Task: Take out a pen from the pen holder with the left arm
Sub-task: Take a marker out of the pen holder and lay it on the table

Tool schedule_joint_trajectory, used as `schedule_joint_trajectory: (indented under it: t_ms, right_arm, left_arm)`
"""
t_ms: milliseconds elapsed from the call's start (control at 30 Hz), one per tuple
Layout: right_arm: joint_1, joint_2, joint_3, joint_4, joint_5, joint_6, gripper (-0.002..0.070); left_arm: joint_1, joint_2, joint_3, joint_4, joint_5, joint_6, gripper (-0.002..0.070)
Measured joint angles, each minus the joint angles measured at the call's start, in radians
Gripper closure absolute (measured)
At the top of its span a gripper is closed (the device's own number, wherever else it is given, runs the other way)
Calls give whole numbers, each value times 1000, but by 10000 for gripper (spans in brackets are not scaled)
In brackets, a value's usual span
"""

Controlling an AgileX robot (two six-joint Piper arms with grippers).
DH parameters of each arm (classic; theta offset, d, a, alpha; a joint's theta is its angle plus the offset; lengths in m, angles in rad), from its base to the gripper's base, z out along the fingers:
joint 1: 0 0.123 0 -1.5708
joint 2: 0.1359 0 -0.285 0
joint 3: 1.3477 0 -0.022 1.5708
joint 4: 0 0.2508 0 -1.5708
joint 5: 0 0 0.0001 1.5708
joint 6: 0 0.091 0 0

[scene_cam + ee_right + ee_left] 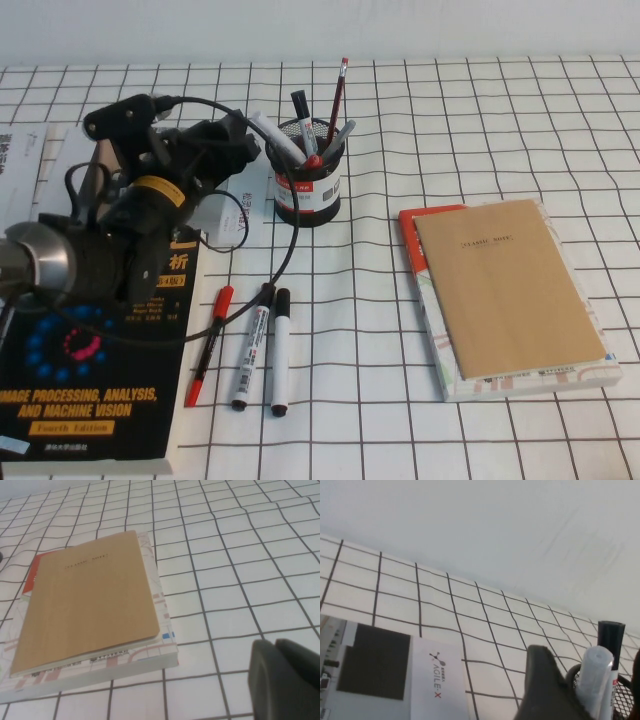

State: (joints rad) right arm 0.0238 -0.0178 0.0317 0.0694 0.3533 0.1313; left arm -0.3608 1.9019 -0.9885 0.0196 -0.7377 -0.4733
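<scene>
**Left gripper at the pen holder, jaws spread around a white marker**

The left gripper (258, 148) is up at the back of the checked table (450, 120), right against the robot's-left side of the pen holder (308, 195). Its jaws stand spread. In the left wrist view a dark finger (540, 680) rises just beside the white marker (592, 680), which leans out of the holder towards the arm. Whether the pads actually touch it I cannot tell from here.

The holder is a black mesh cup with a white label, upright near the middle of the table's far half. It also holds a black marker (300, 105), a red pencil (341, 90) that sticks up highest, and a grey pen (340, 135).

Three pens lie loose on the cloth in front of the holder, side by side and nearly parallel: a red pen (208, 345), a white-barrelled marker (250, 355) and a black-capped marker (281, 350). A black cable loops from the arm over them.

Under the left arm sits a dark textbook (80, 400).

To the robot's right, well apart from the holder, a tan notebook (510, 290) lies on top of a stack of books (530, 378).

The right gripper (275, 645) hangs low beyond that stack's near corner, over bare cloth, its two dark fingers pressed together and holding nothing.
</scene>
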Motion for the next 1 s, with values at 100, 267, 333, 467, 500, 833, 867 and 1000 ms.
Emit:
schedule_joint_trajectory:
  t_ms: [100, 267, 333, 467, 500, 833, 867, 1000]
  right_arm:
    - [0, 0, 0, 0, 0, 0, 693]
    - [0, 0, 0, 0, 0, 0, 693]
    - [0, 0, 0, 0, 0, 0, 693]
    - [0, 0, 0, 0, 0, 0, 693]
    - [0, 0, 0, 0, 0, 0, 692]
    - [0, 0, 0, 0, 0, 0, 693]
    - [0, 0, 0, 0, 0, 0, 692]
    - [0, 0, 0, 0, 0, 0, 693]
  left_arm:
    - [1, 28, -25, 11, -11, -50, 351]
    - [-1, 49, -47, 69, -27, -89, 351]
    - [-8, 49, -48, 81, -31, -92, 351]
    - [-17, 59, -51, 86, -47, -95, 351]
    - [-17, 63, -54, 86, -47, -95, 351]
    - [-17, 131, -126, 86, -50, -96, 351]
    - [-17, 135, -134, 86, -50, -97, 351]
    - [-17, 156, -151, 86, -48, -97, 351]
